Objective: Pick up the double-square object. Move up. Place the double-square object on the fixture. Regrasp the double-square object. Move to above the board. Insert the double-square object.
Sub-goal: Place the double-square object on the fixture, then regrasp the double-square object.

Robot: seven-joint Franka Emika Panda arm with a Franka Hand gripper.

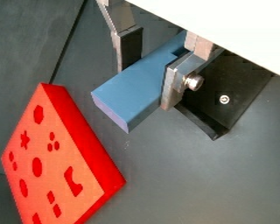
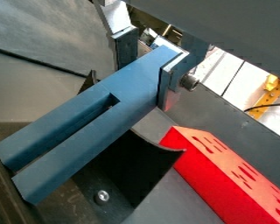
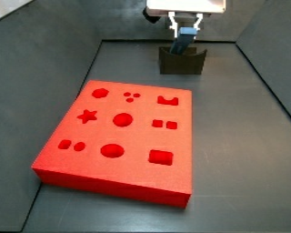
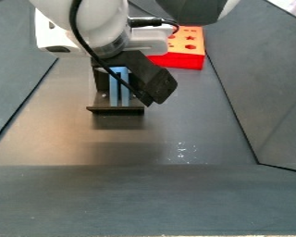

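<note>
Gripper (image 3: 185,30) at top centre of a side view, clenched on the double-square object (image 2: 90,122) directly above the fixture (image 3: 182,60): open now, releasing it onto the fixture, board (image 3: 121,136) well clear.

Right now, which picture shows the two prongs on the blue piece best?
A wrist view: the double-square object fills it, its slot and both prongs plain, held by the gripper above the fixture. The other wrist view shows only its solid end. In both side views it is small or half hidden.
</note>
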